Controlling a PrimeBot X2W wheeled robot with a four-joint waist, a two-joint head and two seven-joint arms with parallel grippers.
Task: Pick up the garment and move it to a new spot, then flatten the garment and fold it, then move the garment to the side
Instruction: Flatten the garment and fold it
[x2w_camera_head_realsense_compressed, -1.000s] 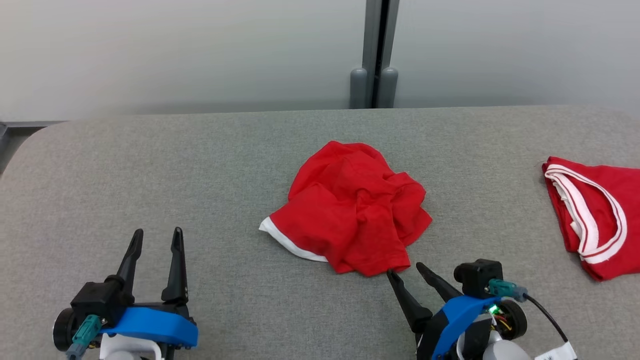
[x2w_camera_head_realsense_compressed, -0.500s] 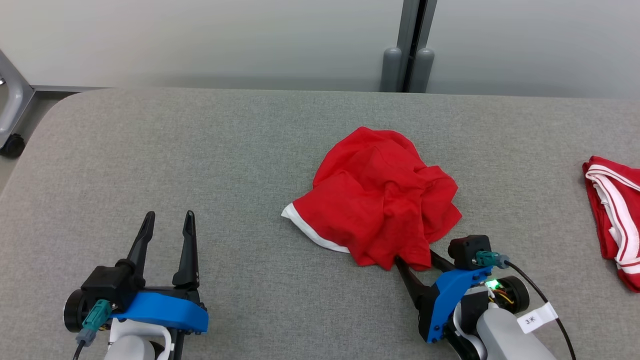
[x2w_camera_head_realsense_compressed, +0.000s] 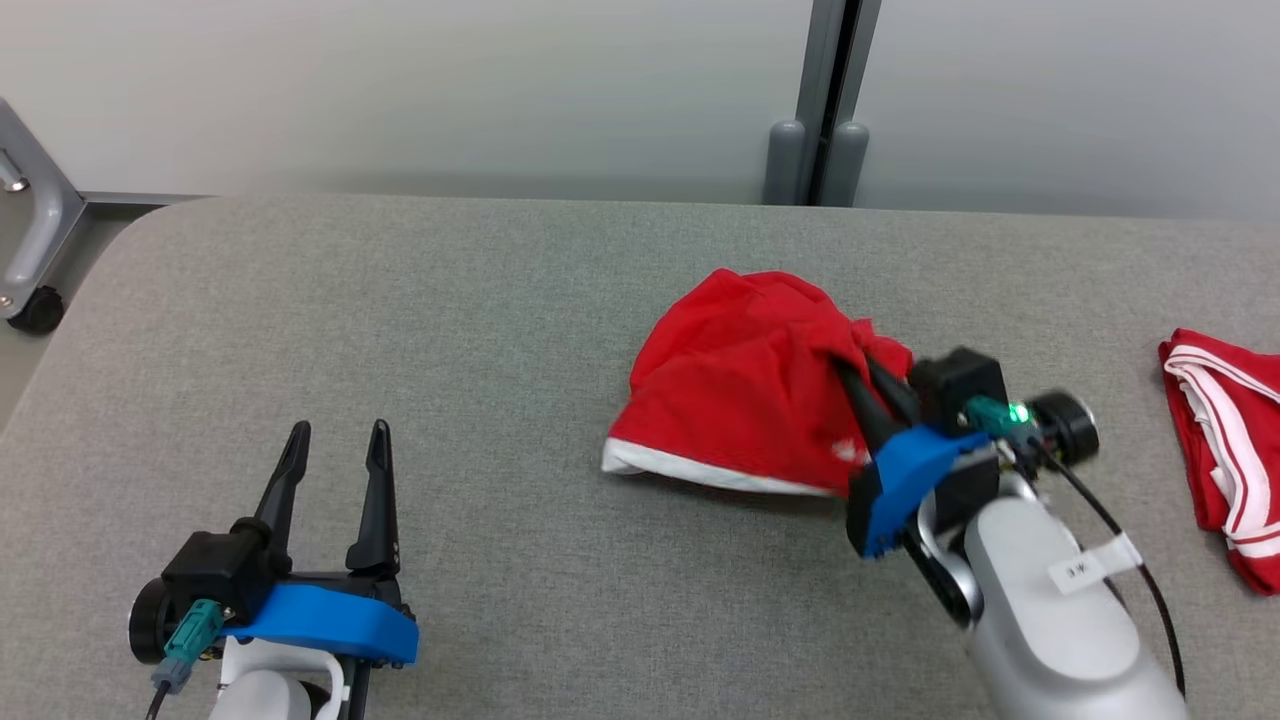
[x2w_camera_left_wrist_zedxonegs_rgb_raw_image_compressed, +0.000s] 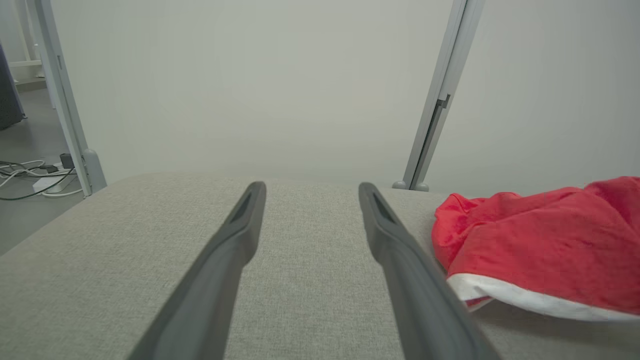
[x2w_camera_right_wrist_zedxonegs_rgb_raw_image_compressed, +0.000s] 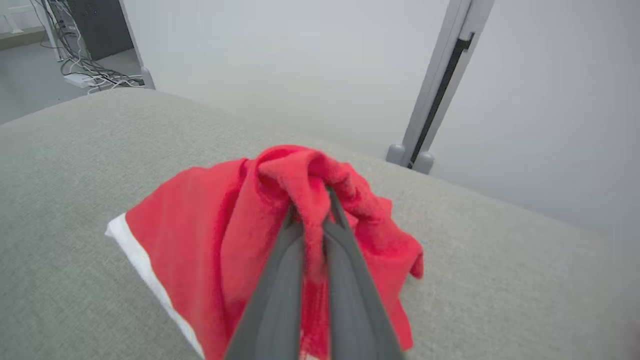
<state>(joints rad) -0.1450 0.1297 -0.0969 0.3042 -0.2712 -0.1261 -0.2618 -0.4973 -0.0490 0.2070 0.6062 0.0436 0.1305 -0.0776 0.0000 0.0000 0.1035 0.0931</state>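
Right gripper clamped on the crumpled red, white-hemmed cloth garment; pickup looks underway. Left gripper wide, empty. Relocating, flattening, folding, side move all to do.

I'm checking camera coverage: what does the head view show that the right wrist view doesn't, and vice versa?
Head view adds the open left gripper and a second red, white-striped garment at the view's right edge. Right wrist view adds floor cables. Both show the red garment with its white hem, pinched in the right gripper's shut jaws, on the grey table.
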